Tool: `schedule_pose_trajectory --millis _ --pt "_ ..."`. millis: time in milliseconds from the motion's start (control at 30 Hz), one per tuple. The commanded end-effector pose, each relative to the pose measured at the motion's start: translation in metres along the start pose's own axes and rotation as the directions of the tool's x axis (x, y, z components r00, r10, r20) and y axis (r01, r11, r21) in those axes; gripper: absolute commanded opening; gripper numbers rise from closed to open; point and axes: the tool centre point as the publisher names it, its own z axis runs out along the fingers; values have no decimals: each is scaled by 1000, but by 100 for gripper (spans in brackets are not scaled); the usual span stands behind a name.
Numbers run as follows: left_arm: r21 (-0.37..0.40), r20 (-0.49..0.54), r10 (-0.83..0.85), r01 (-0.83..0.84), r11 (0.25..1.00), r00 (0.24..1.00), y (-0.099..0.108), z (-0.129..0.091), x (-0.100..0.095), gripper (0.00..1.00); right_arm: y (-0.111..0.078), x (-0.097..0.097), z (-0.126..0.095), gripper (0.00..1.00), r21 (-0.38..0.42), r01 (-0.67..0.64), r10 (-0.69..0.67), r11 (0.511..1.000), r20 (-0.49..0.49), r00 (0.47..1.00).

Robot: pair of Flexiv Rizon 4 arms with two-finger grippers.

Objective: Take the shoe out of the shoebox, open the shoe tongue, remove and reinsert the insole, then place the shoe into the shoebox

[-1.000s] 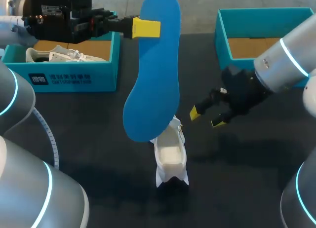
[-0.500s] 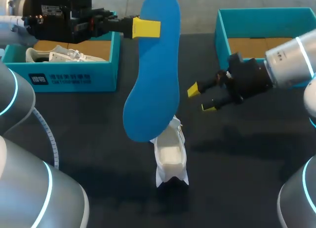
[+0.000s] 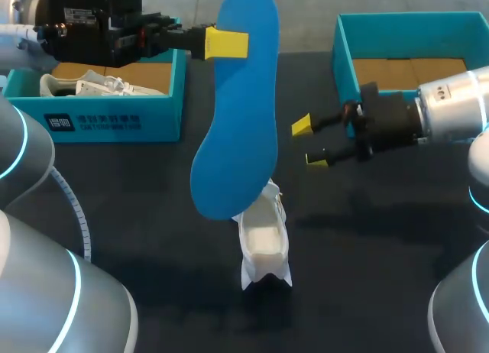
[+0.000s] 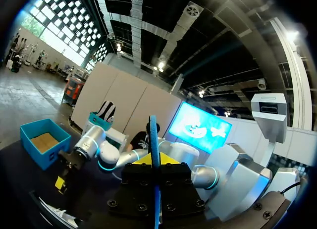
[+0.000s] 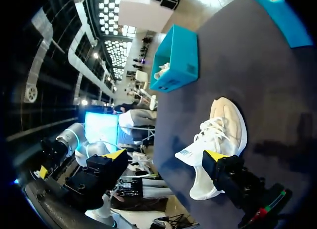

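The left tool (image 3: 227, 43) is closed on the blue insole (image 3: 237, 108), gripping it near its upper end. One yellow tip lies flat on the near face, and in the left wrist view the insole runs edge-on between the fingers. The insole hangs lengthwise above the bench (image 3: 153, 200). In the head view its broad lower end overlaps the white shoe (image 3: 263, 238); whether the two touch cannot be told.

The right tool (image 3: 309, 143) has its fingers spread wide with nothing between them. It hovers beside the insole, apart from it, near the corner of the other box (image 3: 344, 55). The shoe lies on the bench ahead of this tool, clear of both fingers, its opening upward. The shoebox (image 3: 114, 120) by the left arm holds a second shoe (image 3: 92, 84).
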Motion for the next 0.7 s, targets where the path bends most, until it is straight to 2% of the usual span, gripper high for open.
schedule_pose_trajectory --millis 33,500,700 --pt "-1 0 0 0 1000 1000 0 1 -1 0 0 8 -6 100 -20 11 -12 1000 -14 1000" --pt "-1 0 0 0 1000 1000 0 1 -1 0 1 17 -18 100 -45 33 -38 998 -116 993" --pt "-1 0 0 0 1000 1000 0 1 -1 0 0 20 -21 100 -26 48 -52 998 -163 985"
